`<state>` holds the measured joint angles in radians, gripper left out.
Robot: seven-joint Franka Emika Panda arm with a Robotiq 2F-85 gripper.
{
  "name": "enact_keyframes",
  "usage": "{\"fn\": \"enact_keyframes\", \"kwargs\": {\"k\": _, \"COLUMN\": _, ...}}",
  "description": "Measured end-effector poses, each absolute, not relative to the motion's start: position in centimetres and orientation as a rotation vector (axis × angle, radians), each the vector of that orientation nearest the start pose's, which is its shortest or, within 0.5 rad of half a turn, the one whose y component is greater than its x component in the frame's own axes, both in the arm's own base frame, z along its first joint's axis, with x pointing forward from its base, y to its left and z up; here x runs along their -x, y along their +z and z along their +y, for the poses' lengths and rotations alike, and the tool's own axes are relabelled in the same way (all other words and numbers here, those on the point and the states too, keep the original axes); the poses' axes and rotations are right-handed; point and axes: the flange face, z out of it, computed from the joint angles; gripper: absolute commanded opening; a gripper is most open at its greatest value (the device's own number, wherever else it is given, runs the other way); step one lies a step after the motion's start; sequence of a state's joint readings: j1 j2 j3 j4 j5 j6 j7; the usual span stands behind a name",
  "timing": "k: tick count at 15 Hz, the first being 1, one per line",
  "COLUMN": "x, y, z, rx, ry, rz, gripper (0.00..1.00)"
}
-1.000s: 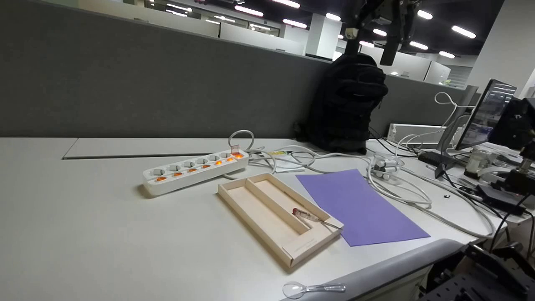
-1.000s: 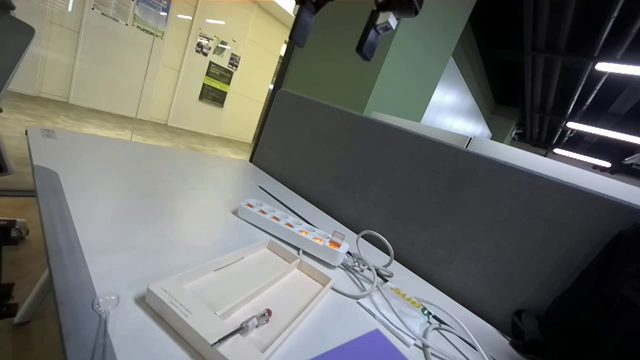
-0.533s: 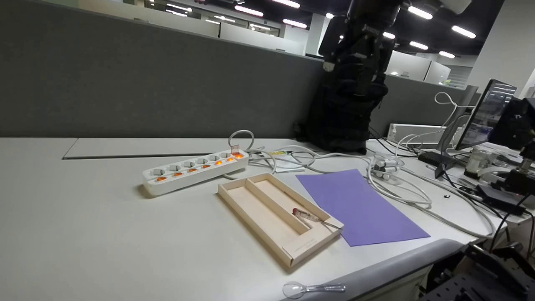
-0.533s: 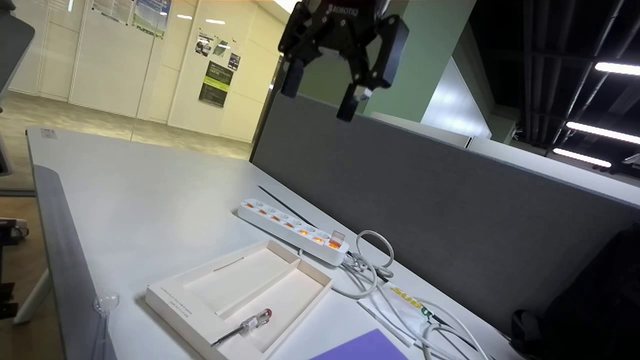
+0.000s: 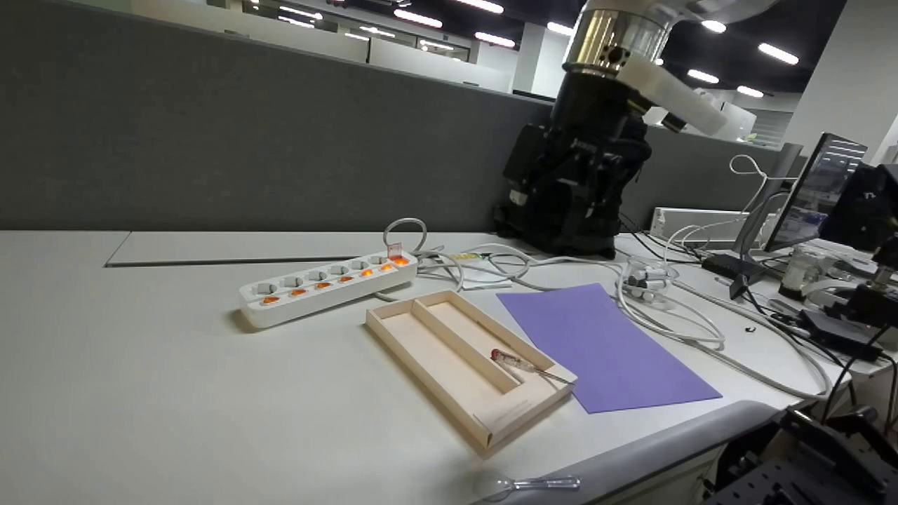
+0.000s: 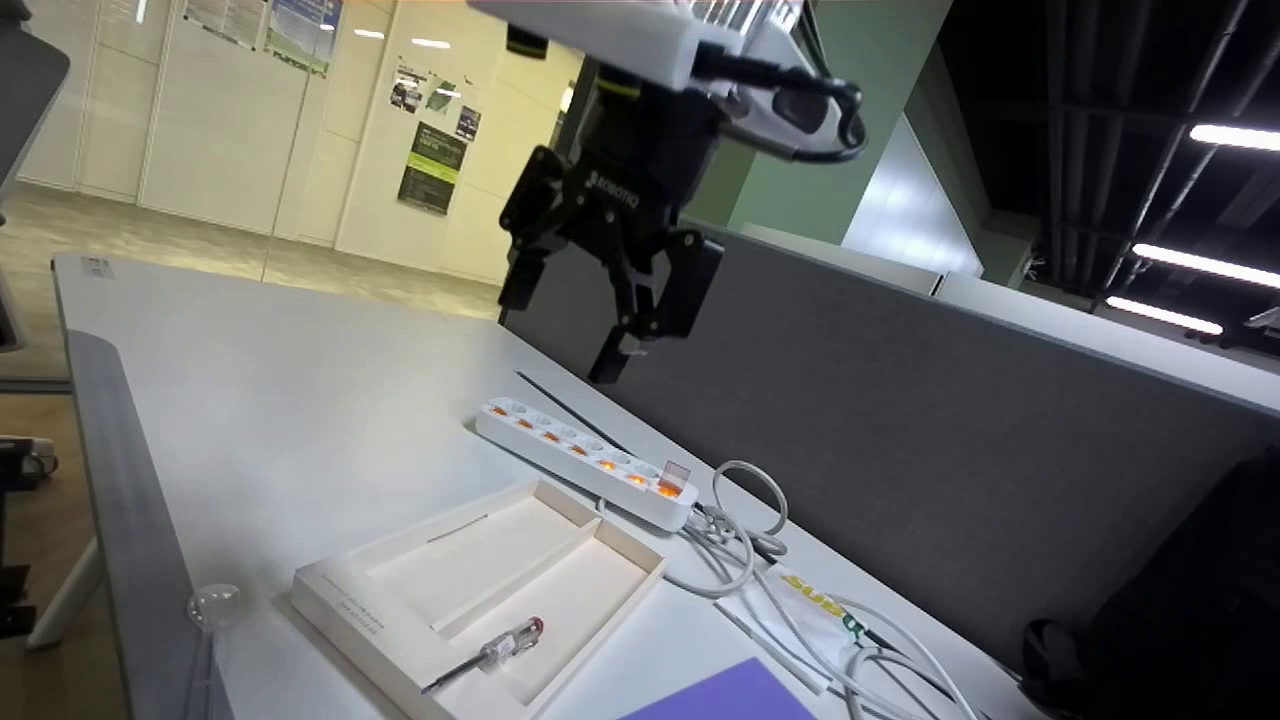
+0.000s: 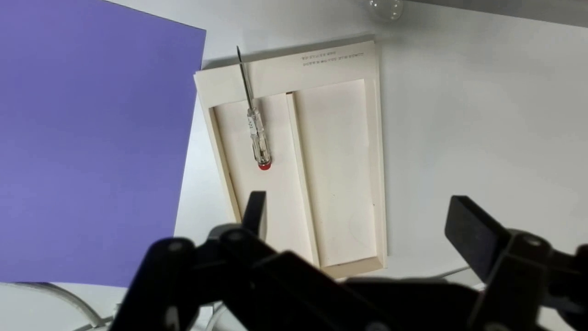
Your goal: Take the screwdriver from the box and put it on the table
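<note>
The screwdriver has a clear handle with a red end and a thin metal shaft. It lies in the box, a pale wooden tray with a divider; the handle is in one compartment and the shaft crosses the wide end rim. Screwdriver and box show in both exterior views. My gripper is open and empty, high above the table. In an exterior view the gripper hangs above the power strip's far side; elsewhere it blends with the black backpack.
A white power strip with cables lies beside the box. A purple sheet lies along its other side. A clear plastic spoon is near the table's front edge. A grey partition and a black backpack stand behind.
The arm and gripper have come down from the top of both exterior views, drifting left there. The jaws stay open. The screwdriver and box have not moved.
</note>
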<state>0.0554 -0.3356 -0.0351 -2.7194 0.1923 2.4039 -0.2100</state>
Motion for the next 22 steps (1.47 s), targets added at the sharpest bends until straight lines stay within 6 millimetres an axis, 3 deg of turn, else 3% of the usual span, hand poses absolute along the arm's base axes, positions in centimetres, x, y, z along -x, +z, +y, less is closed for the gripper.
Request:
{"fn": "enact_keyframes", "kwargs": {"k": 6, "x": -39.2, "y": 27.4, "z": 1.4, "rx": 3.043, "ry": -0.001, "rz": -0.133, "gripper": 1.0}}
{"fn": "enact_keyframes", "kwargs": {"k": 13, "x": -39.1, "y": 26.2, "z": 1.5, "rx": 3.059, "ry": 0.034, "rz": -0.17, "gripper": 1.0}}
{"fn": "enact_keyframes", "kwargs": {"k": 22, "x": -38.0, "y": 20.2, "z": 0.8, "rx": 3.08, "ry": 0.212, "rz": -0.305, "gripper": 1.0}}
